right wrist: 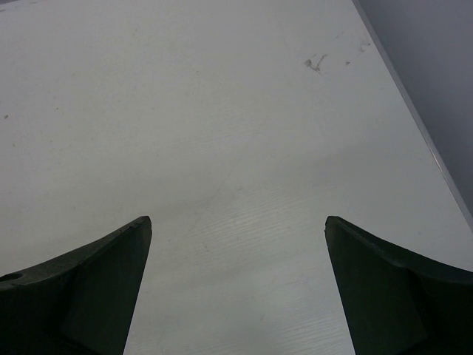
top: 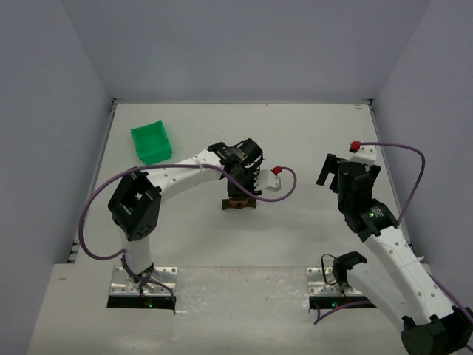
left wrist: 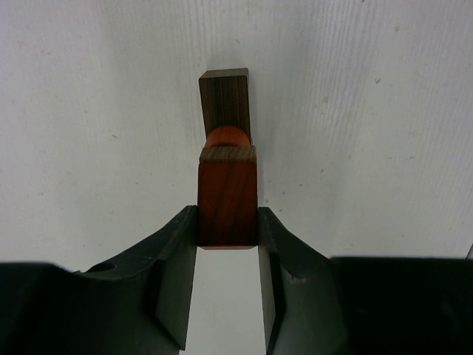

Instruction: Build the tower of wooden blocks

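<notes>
While I watch through the left wrist camera, my left gripper [left wrist: 228, 216] is clenched on the reddish cube [left wrist: 228, 194], one finger pressed to each side. Just past the cube sit an orange rounded piece [left wrist: 225, 137] and the dark plank [left wrist: 225, 95], all near the middle of the table [top: 295, 140]. My right gripper [right wrist: 236, 222] hangs spread wide over bare tabletop, well apart.

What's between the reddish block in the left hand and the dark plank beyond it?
An orange rounded piece sits between the reddish block and the dark plank. The left wrist view shows it; the top view is too small to tell.
</notes>
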### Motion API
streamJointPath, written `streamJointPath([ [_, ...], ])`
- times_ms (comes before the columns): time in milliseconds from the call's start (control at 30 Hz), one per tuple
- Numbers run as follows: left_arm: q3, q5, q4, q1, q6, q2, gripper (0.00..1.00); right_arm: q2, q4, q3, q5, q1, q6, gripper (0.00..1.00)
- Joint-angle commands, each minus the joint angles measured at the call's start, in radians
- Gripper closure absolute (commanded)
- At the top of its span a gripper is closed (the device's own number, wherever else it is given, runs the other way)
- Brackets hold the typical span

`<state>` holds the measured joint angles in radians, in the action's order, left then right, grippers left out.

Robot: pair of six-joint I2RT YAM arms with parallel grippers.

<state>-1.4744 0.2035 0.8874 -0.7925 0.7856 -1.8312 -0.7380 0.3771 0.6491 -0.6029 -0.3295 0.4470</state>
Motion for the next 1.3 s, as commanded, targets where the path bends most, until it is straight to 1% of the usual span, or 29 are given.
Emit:
streamJointPath([
  [0, -0.046, -0.002, -0.01, -0.013, 0.008, -0.008, 0.94, 0.009, -0.02, 0.003, -0.029, 0.002, 0.001, 0.01],
  [167, -0.051, -0.003, -0.004, -0.013, 0.019, -0.006, 0.9, 0.012, -0.021, 0.003, -0.032, 0.001, 0.002, 0.01],
  [300, -0.05, 0.001, 0.005, -0.014, 0.022, -0.008, 0.89, 0.011, -0.02, 0.003, -0.031, 0.001, 0.001, 0.01],
  [333, -0.049, -0.004, 0.005, -0.014, 0.023, -0.007, 0.86, 0.011, -0.021, 0.003, -0.031, 0.001, 0.001, 0.01],
  [400, -0.045, -0.004, 0.007, -0.014, 0.026, -0.005, 0.84, 0.011, -0.021, 0.003, -0.031, 0.001, 0.002, 0.01],
  [467, -0.047, 0.004, 0.012, -0.014, 0.027, -0.002, 0.75, 0.011, -0.02, 0.003, -0.031, 0.001, 0.002, 0.01],
  [600, -0.046, 0.001, 0.008, -0.014, 0.025, -0.003, 0.65, 0.01, -0.021, 0.003, -0.032, 0.001, 0.001, 0.01],
  [733, -0.051, 0.007, 0.007, -0.014, 0.022, -0.004, 0.62, 0.011, -0.02, 0.001, -0.031, 0.001, -0.001, 0.01],
  [867, -0.058, 0.006, 0.001, -0.015, 0.017, -0.008, 0.62, 0.014, -0.02, 0.001, -0.031, 0.001, -0.002, 0.01],
  [967, -0.06, 0.007, 0.001, -0.014, 0.015, -0.01, 0.67, 0.017, -0.021, 0.0, -0.034, 0.001, -0.002, 0.01],
  [1067, -0.058, 0.013, 0.006, -0.014, 0.017, -0.006, 0.68, 0.017, -0.021, 0.0, -0.034, 0.001, -0.002, 0.01],
  [1133, -0.06, 0.016, 0.009, -0.016, 0.02, -0.005, 0.71, 0.019, -0.021, 0.0, -0.034, 0.003, -0.001, 0.01],
  [1267, -0.06, 0.022, 0.012, -0.016, 0.021, -0.005, 0.72, 0.02, -0.02, 0.0, -0.035, 0.001, -0.002, 0.01],
])
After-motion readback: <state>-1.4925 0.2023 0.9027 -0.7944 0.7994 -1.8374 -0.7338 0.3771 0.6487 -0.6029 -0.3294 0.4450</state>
